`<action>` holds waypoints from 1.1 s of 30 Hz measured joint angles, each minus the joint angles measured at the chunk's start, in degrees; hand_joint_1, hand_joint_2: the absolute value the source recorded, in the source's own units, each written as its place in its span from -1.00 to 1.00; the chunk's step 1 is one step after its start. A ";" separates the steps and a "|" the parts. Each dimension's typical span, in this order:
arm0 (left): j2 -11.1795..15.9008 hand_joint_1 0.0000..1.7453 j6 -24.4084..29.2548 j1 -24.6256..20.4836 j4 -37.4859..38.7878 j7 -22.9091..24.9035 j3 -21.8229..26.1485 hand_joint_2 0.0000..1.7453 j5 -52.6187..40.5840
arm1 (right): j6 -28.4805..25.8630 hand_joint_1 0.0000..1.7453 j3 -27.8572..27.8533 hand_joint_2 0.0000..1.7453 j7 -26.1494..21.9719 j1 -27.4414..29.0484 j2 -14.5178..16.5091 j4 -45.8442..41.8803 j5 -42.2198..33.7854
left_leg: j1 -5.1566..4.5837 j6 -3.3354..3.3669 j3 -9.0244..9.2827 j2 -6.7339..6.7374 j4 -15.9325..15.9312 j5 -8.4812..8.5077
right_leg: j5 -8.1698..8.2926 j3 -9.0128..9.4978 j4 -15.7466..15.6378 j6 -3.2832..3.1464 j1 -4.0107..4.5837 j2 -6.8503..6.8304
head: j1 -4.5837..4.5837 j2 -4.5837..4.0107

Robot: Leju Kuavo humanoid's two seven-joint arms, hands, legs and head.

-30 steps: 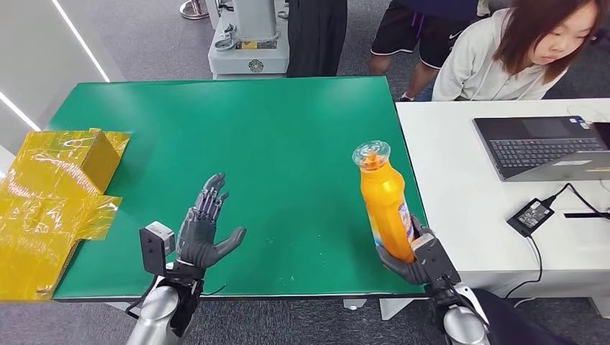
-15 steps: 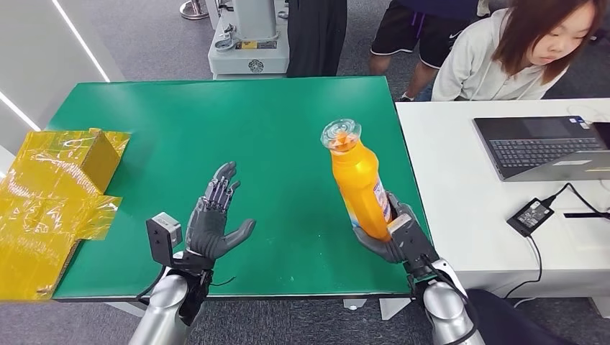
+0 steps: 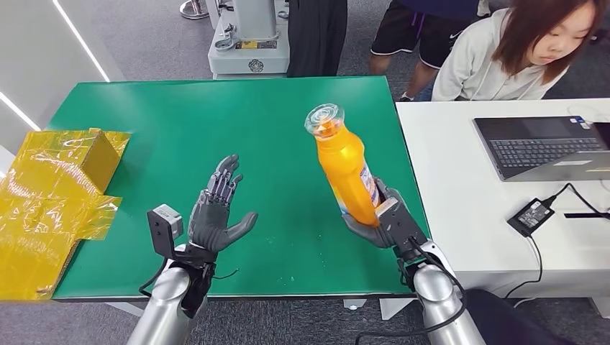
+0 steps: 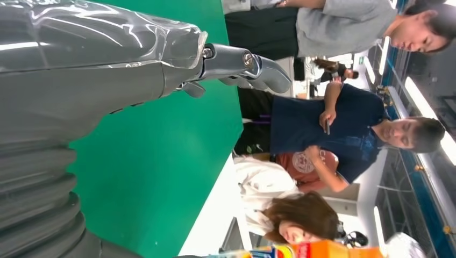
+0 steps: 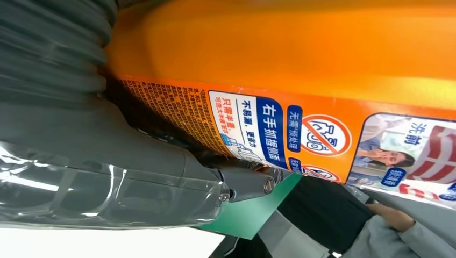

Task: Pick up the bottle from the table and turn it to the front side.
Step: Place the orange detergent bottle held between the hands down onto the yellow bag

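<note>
My right hand (image 3: 383, 224) grips the lower part of an orange bottle (image 3: 345, 165) with a clear cap, lifted off the green table (image 3: 216, 129) and leaning towards the left. The right wrist view has the bottle (image 5: 301, 70) up close, with its printed label facing the camera and my right hand (image 5: 107, 156) wrapped around it. My left hand (image 3: 216, 212) hovers over the table's near edge to the left of the bottle, palm turned towards it, fingers spread and holding nothing. In the left wrist view the left hand (image 4: 107, 64) reaches over the table, and the bottle (image 4: 301, 250) shows at the picture's edge.
Yellow crumpled wrapping and a yellow box (image 3: 57, 187) lie at the table's left edge. A white table (image 3: 489, 215) on the right carries a laptop (image 3: 539, 147) and a power adapter (image 3: 529, 215). A person (image 3: 518, 50) sits behind it; others stand further back.
My right hand has carried the bottle leftward and slightly away from me over the green table. My left hand has risen a little and moved towards the bottle.
</note>
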 joint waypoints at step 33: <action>-1.72 -1.00 -0.32 -11.54 6.79 1.32 0.07 1.00 4.26 | 4.76 1.00 14.33 1.00 1.71 -12.95 5.18 6.84 -0.86 | 0.01 -0.15 -0.02 0.00 0.00 0.15 | 0.08 -0.06 0.07 -0.06 0.01 0.01 | 0.00 0.00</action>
